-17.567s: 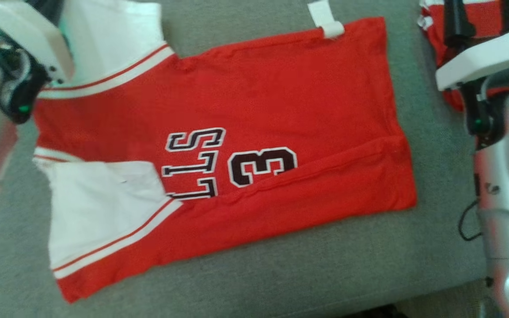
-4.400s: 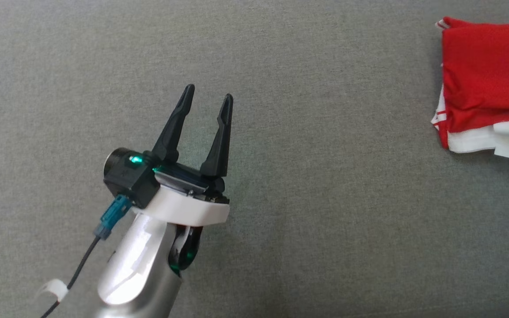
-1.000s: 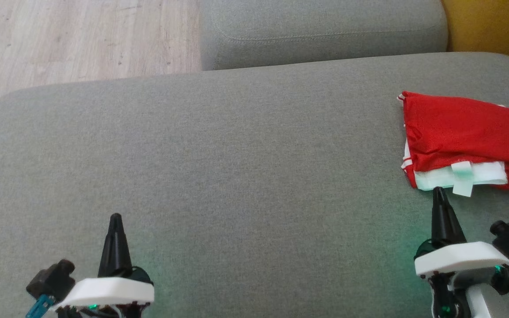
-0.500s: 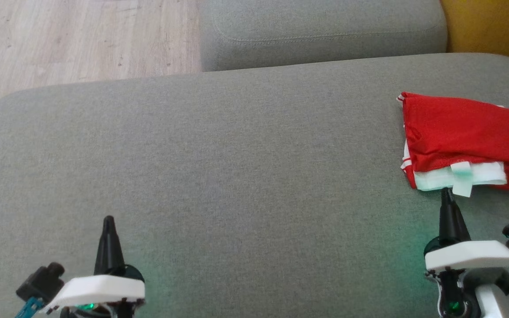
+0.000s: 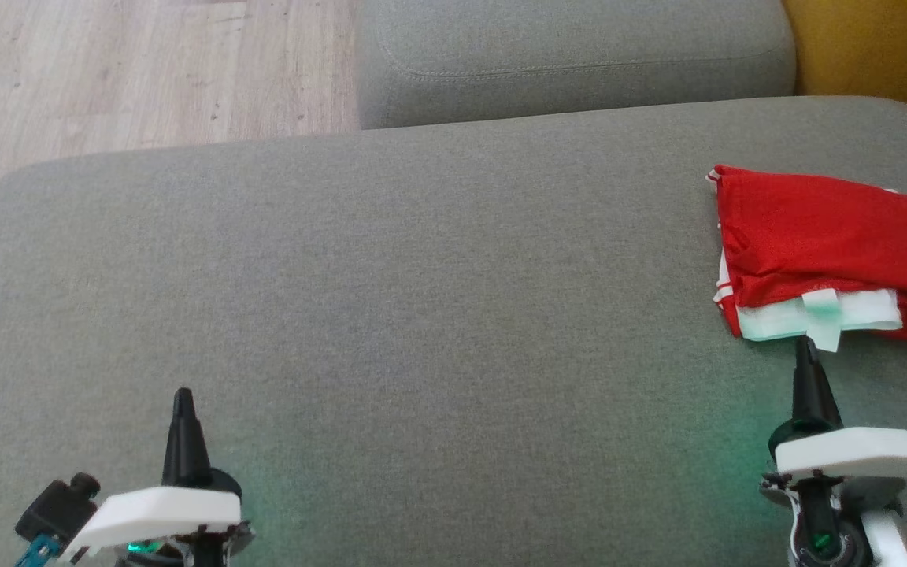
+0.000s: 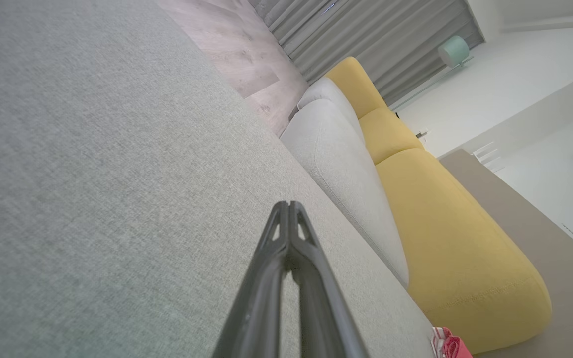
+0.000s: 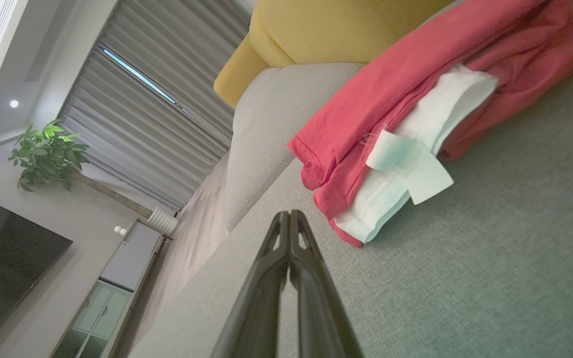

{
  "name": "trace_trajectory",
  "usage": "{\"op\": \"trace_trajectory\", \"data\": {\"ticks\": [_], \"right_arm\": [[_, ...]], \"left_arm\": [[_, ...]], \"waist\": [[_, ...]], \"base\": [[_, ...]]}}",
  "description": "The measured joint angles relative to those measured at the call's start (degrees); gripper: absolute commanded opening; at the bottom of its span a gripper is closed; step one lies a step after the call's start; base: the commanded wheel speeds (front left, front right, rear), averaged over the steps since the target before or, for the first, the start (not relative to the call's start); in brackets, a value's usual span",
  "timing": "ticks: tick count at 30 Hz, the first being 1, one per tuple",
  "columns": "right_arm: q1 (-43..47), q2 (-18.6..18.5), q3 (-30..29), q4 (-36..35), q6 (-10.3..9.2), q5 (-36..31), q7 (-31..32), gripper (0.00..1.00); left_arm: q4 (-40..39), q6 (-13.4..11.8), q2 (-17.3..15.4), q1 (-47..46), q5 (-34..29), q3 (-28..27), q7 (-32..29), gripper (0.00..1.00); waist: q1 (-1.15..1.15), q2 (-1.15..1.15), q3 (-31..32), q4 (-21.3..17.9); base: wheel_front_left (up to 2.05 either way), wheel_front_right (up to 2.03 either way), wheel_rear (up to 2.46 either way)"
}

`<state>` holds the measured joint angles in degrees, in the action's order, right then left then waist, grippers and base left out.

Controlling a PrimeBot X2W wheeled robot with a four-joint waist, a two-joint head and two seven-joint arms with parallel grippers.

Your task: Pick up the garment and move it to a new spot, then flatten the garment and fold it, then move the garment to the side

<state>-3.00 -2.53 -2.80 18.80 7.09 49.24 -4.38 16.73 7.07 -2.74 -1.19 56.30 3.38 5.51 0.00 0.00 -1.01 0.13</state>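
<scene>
**Garment folded and set at the right, both grippers empty**

The red and white garment (image 5: 823, 236) lies in 1 compact folded stack at the right side of the grey seat (image 5: 422, 276), and its right edge runs out of the head view. A red layer is on top. A white layer and a white tag (image 5: 822, 319) stick out at the near edge. In the right wrist view the layers look a bit loose and uneven, not crisp.

The left gripper (image 5: 183, 398) sits near left with its 2 fingers pressed together, holding nothing, well apart from the garment. The right gripper (image 5: 804, 350) sits near right, also closed tight and empty. Its tip points at the tag and is close to it, but it grips no cloth.

Beyond the seat there is a grey back cushion (image 5: 571, 55) at the far side, a wood floor (image 5: 107, 71) far left and a yellow cushion (image 5: 871, 47) far right.

Progress, as a judgement: the pick-up, flatten, fold and move-aside steps all look done, since the garment is folded and off to the side. Nothing obvious is left, apart from maybe squaring the loose near edge. Both arms look parked.
</scene>
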Motion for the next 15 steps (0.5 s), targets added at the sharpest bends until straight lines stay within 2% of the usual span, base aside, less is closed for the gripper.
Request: {"op": "trace_trajectory", "data": {"ticks": [15], "right_arm": [[-0.01,0.0,-1.24,-0.62,0.0,9.7,2.46,0.0]], "left_arm": [[-0.29,0.0,-0.03,-0.93,8.36,-1.64,-2.52,0.0]], "waist": [[0.0,0.0,0.19,-0.03]], "base": [[0.0,0.0,0.0]]}}
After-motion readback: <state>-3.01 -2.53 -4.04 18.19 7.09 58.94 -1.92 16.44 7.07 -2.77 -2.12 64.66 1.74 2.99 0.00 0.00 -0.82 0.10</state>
